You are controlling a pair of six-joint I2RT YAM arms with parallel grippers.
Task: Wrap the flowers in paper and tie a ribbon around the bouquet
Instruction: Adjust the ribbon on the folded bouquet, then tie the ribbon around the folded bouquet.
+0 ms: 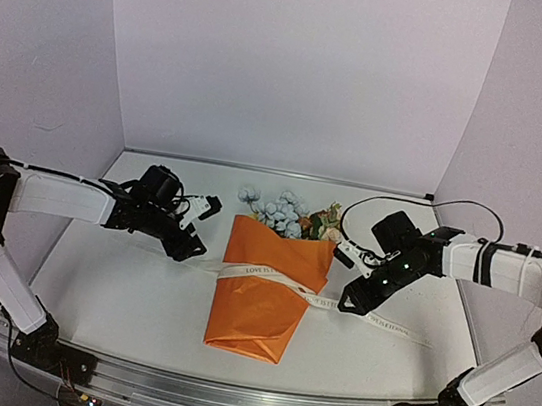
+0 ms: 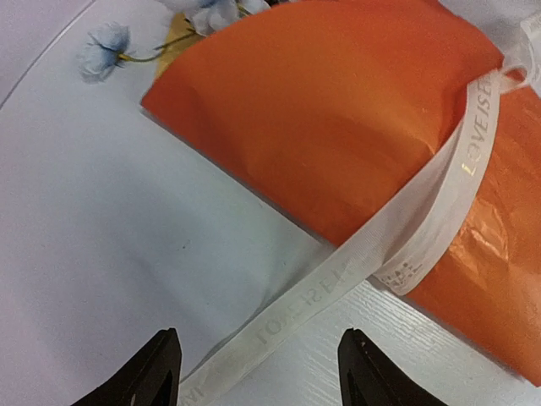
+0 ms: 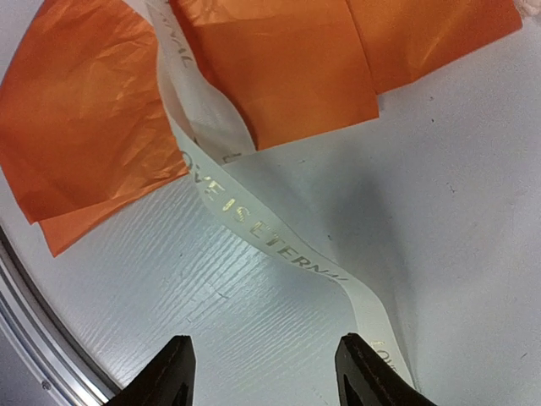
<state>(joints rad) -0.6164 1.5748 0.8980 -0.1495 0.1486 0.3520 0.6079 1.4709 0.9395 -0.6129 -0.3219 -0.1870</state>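
Orange paper (image 3: pixel 279 68) partly fills the right wrist view; flowers (image 1: pixel 280 212) show overhead.

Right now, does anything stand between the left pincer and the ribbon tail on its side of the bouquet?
Nothing visible does. The left pincer is open over the ribbon, whose tail lies on bare table beside the orange bouquet and runs between the fingers.

There is one bundle of glossy orange paper (image 1: pixel 267 303). One small bunch of artificial flowers (image 1: pixel 285 213) has pale blue, cream and pink blooms too crowded to count singly. There is one long cream-white fabric ribbon (image 1: pixel 275 279) with gold lettering. Two white-and-black robot arms, left arm (image 1: pixel 60 196) and right arm (image 1: pixel 504 266), carry two hands, left hand (image 1: pixel 203 227) and right hand (image 1: pixel 346 279). There is one white worktop (image 1: pixel 127 294).
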